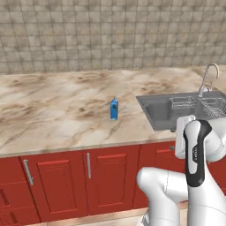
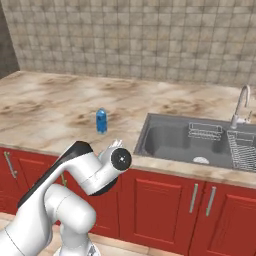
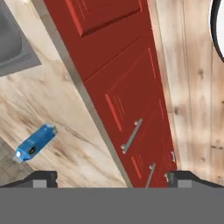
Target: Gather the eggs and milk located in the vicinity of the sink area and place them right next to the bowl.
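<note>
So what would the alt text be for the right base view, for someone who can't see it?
A small blue milk carton stands upright on a marbled countertop, left of a steel sink with a wire rack and chrome faucet. A white robot arm rises in front of red cabinets.

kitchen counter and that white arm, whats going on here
The white robot arm is handling nothing yet. Its pincer is open and empty, above the red cabinet fronts. The slim bright-blue milk carton stands upright and untouched on the marble counter, left of the grey steel sink with its wire rack.
</note>
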Robot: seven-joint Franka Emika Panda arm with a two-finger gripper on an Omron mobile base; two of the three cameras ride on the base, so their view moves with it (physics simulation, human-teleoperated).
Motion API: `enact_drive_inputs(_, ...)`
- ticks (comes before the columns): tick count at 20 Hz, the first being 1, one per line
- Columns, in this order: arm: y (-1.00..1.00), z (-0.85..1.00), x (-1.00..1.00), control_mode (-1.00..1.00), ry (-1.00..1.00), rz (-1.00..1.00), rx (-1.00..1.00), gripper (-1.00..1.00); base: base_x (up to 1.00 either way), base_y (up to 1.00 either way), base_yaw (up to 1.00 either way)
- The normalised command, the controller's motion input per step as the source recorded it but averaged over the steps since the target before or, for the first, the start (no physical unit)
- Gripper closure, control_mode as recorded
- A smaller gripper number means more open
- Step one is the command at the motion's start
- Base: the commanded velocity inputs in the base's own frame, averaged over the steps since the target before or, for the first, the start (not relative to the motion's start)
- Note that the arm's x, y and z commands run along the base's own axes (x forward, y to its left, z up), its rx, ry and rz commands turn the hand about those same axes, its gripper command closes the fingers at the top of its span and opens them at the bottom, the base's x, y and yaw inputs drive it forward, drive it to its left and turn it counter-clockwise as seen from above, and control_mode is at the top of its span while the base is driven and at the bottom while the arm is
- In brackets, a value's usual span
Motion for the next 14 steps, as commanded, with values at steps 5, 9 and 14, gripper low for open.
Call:
enact_drive_inputs(5, 0.0, 0.0, 0.0, 1.0, 0.0, 0.0, 0.0, -1.0, 0.64, 0.96, 0.01)
enact_drive_inputs(9, 0.0, 0.0, 0.0, 1.0, 0.0, 0.0, 0.0, -1.0, 0.75, 0.23, 0.0)
enact_drive_inputs(14, 0.0, 0.0, 0.0, 1.0, 0.0, 0.0, 0.0, -1.0, 0.79, -0.08, 0.0)
